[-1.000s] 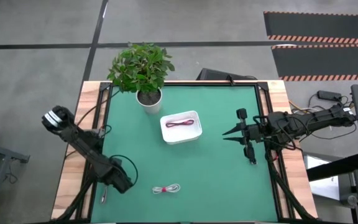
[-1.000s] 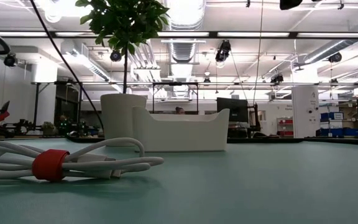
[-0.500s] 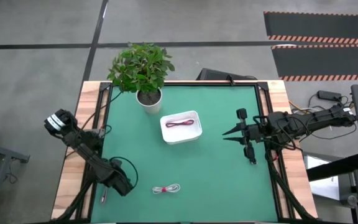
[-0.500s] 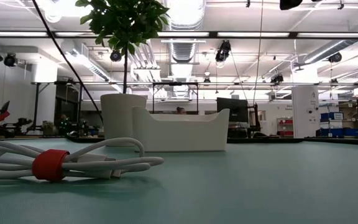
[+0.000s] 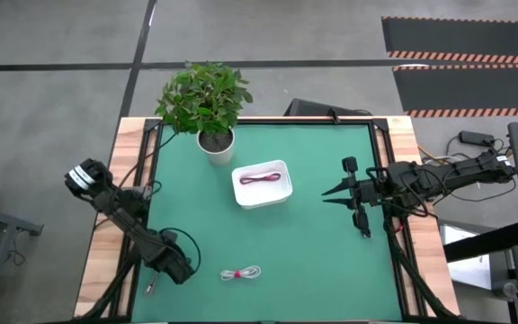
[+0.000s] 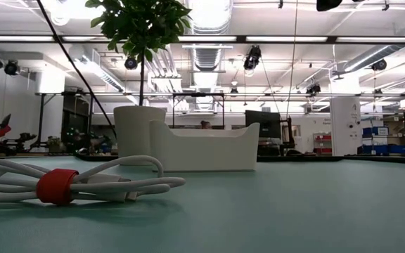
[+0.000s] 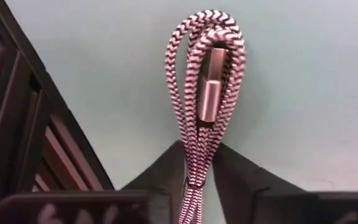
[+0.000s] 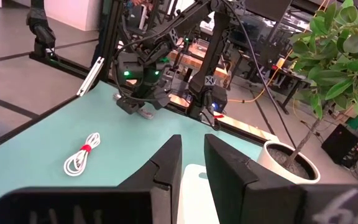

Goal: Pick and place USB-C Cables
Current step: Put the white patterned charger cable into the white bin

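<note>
I am working the left gripper at the near left edge of the green table, where its two dark fingers are clamping a braided silver-grey cable, folded into a loop with its metal plugs showing against the mat. From above, only the end of the bundle shows beside the wrist, so I am taking the grasp from the wrist camera alone; whether the loop is lifted clear or resting on the mat I cannot say.

The right gripper is waiting over the table's right side, pointing toward the centre, its fingers parted only by a narrow gap and gripping nothing.

As I am judging it, the job is about a third done. The dark red cable is lying inside the white tray near the middle of the table, just beside the potted plant. The white cable with a red tie is sitting loose on the mat toward the near edge, well apart from the tray and near my left arm; the table-level camera is showing it close up with the tray behind.

That is leaving two: the silver-grey bundle in hand needs carrying across to the tray, and the white one needs picking up.
</note>
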You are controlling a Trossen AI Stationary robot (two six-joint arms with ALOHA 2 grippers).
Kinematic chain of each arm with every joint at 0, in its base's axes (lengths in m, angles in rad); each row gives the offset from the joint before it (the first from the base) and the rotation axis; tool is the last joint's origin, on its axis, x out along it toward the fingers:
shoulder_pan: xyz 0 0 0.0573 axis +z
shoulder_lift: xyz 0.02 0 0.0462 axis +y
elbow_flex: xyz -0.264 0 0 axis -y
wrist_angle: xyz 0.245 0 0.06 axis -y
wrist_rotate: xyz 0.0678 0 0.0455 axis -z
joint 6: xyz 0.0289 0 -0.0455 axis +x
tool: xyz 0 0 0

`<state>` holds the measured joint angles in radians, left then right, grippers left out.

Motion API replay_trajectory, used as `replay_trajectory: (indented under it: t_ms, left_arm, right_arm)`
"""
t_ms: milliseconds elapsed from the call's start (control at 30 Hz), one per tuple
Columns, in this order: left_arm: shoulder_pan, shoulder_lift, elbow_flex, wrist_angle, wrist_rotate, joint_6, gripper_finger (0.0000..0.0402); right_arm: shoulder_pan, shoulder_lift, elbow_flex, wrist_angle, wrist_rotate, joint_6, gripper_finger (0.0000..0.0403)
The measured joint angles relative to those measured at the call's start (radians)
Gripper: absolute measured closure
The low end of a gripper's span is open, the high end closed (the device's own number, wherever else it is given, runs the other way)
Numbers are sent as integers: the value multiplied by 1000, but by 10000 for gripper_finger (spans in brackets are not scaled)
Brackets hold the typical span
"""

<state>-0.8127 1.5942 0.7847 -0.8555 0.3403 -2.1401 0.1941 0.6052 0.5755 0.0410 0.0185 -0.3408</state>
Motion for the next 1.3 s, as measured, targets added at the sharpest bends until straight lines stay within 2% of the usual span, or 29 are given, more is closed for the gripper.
replay_trajectory:
  t_ms: [167,367,533,700,833,933,1133,1300]
  left_arm:
    - [0,1,0,-10,0,-5,390]
    - [-2,-9,5,-11,-27,-23,385]
    - [-2,-15,58,-72,-82,2,385]
    - [-2,-18,161,-123,-202,70,384]
    - [-2,-20,245,-159,-330,122,384]
    - [-2,-20,298,-156,-469,200,384]
    - [2,-20,375,-158,-863,406,384]
    - [4,-21,419,-115,-1136,554,384]
  right_arm:
    - [0,0,0,0,0,0,344]
    - [0,0,0,-6,0,-1,344]
    - [0,0,0,-7,0,-3,344]
    - [0,0,0,-6,0,-3,344]
    - [0,0,0,-6,0,-3,344]
    - [0,0,0,-6,0,-3,344]
    - [0,0,0,-6,0,0,344]
    - [0,6,0,-7,0,0,344]
